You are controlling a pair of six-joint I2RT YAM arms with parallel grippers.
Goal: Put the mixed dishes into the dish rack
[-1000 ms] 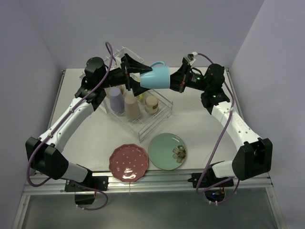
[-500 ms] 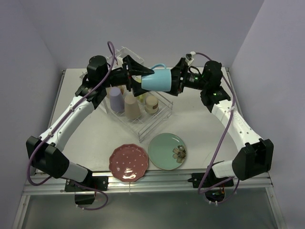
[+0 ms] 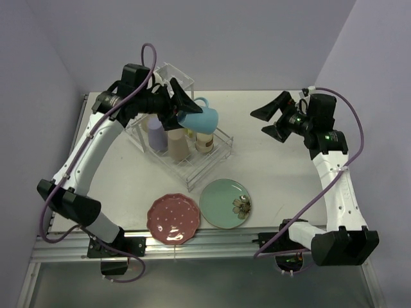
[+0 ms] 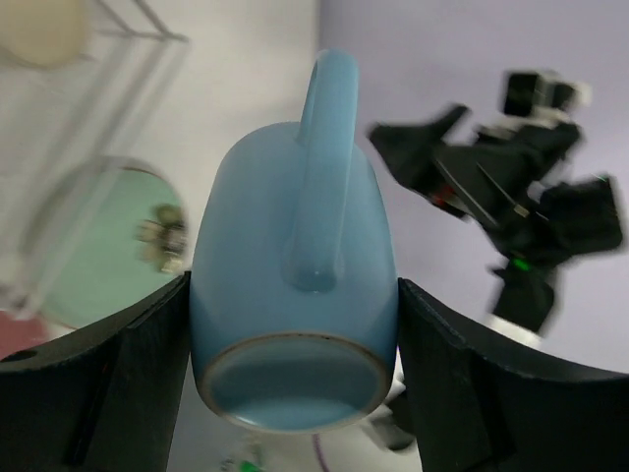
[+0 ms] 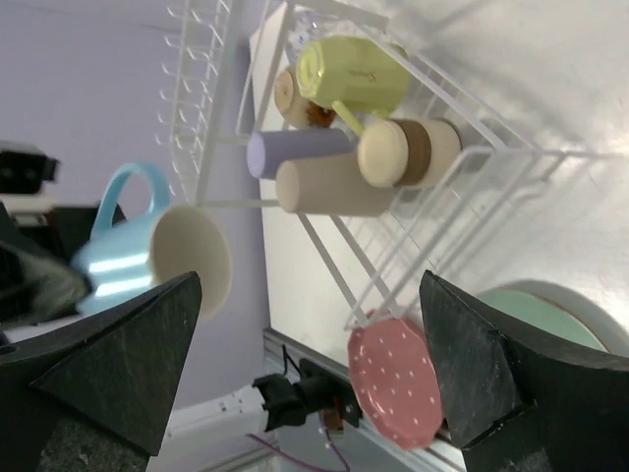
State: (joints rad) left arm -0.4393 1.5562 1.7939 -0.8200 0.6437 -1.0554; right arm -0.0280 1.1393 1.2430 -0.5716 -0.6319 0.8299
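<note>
My left gripper (image 3: 186,112) is shut on the light-blue cup (image 3: 200,119) and holds it on its side in the air over the dish rack (image 3: 215,154). In the left wrist view the cup (image 4: 295,295) fills the gap between both fingers (image 4: 98,393), base toward the camera and handle up. The right gripper (image 3: 273,122) is open and empty, well to the right of the cup. Its wrist view shows the cup (image 5: 147,261) with its cream inside. Lavender (image 3: 156,135), beige (image 3: 176,144) and yellow (image 5: 354,74) cups stand in the rack. The pink-red dotted plate (image 3: 173,219) and mint-green plate (image 3: 225,203) lie on the table in front.
A tan-banded cup (image 3: 205,140) also stands in the rack, whose raised peg tier (image 3: 173,72) is at the back. The two plates lie close to the table's front rail (image 3: 212,240). Purple walls close in the table at the back and on both sides.
The right gripper opened, let go of the light-blue cup and drew back to the right. The left gripper kept the cup and carried it slightly left and down over the rack.
</note>
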